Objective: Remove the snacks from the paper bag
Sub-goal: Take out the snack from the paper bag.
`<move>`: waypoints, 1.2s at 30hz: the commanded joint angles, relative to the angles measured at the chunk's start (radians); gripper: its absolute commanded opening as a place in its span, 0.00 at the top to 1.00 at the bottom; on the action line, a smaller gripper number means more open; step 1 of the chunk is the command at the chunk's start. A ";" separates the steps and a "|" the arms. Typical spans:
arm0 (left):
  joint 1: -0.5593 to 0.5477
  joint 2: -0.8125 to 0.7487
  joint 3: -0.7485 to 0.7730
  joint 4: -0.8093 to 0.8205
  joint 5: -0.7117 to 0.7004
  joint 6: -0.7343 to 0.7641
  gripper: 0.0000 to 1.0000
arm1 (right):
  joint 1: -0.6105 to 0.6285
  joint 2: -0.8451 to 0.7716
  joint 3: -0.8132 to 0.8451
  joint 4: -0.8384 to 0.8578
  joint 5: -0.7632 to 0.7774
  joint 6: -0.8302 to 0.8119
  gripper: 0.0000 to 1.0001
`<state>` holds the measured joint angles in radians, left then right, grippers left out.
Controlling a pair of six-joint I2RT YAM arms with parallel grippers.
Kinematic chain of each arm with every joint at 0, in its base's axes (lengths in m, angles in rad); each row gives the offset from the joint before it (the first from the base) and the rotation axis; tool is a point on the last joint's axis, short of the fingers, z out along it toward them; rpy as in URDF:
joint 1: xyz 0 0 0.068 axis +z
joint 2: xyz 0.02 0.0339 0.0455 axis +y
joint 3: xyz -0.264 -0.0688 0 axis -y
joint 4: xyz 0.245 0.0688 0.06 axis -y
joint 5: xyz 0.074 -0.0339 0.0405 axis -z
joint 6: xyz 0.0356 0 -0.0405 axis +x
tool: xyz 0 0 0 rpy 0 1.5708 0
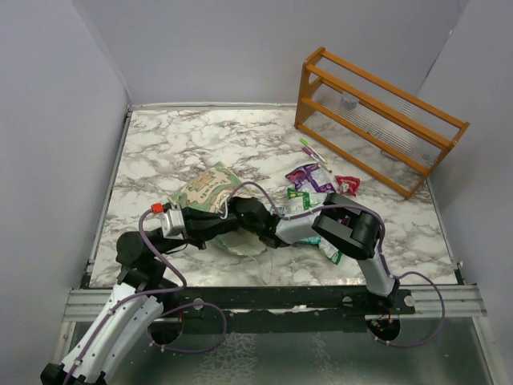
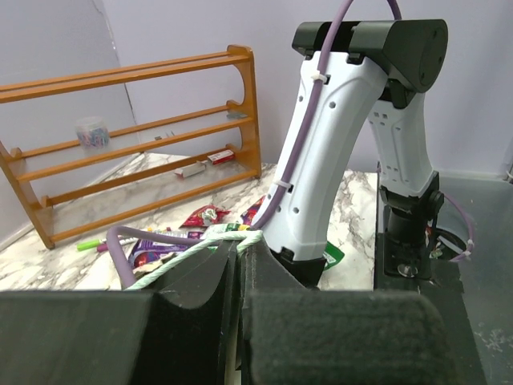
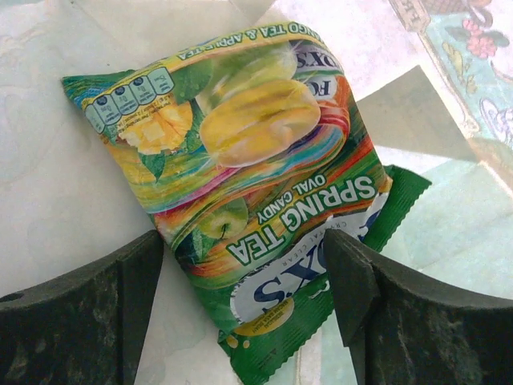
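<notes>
The pale mint paper bag [image 1: 207,186] lies on its side at mid-table, mouth toward the arms. My left gripper [image 1: 226,224] is shut on the bag's rim; the thin cord handle [image 2: 192,253] runs over its closed fingers [image 2: 264,273]. My right gripper [image 1: 240,210] reaches into the bag's mouth. In the right wrist view it [image 3: 244,257] is open, with a finger on each side of a green "Spring Tea" candy packet [image 3: 248,160] lying on the bag's cream inside [image 3: 48,184]. Taken-out snacks lie to the right: purple [image 1: 307,175], red [image 1: 347,185] and green [image 1: 298,200].
A wooden rack [image 1: 377,120] stands at the back right. A thin pink-and-green pen [image 1: 315,154] lies in front of it. Another green packet [image 1: 330,253] lies under my right arm's elbow. My right arm [image 2: 337,136] crosses close in front of the left wrist camera.
</notes>
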<state>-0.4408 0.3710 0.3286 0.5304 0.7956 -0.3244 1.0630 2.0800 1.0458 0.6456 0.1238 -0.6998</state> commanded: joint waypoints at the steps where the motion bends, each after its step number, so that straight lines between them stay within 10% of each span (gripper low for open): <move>1: -0.010 -0.007 0.004 0.032 0.017 -0.005 1.00 | -0.036 0.080 0.062 -0.004 -0.034 0.063 0.23; 15: -0.010 0.009 0.012 -0.004 0.000 0.017 1.00 | -0.089 0.103 0.190 0.038 -0.112 0.098 0.84; 36: 0.005 0.055 0.066 -0.185 -0.166 0.138 1.00 | -0.031 -0.456 -0.348 0.054 -0.220 0.321 0.99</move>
<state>-0.4408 0.4252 0.3607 0.3637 0.6666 -0.2119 1.0294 1.7130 0.7338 0.6514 -0.0597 -0.4225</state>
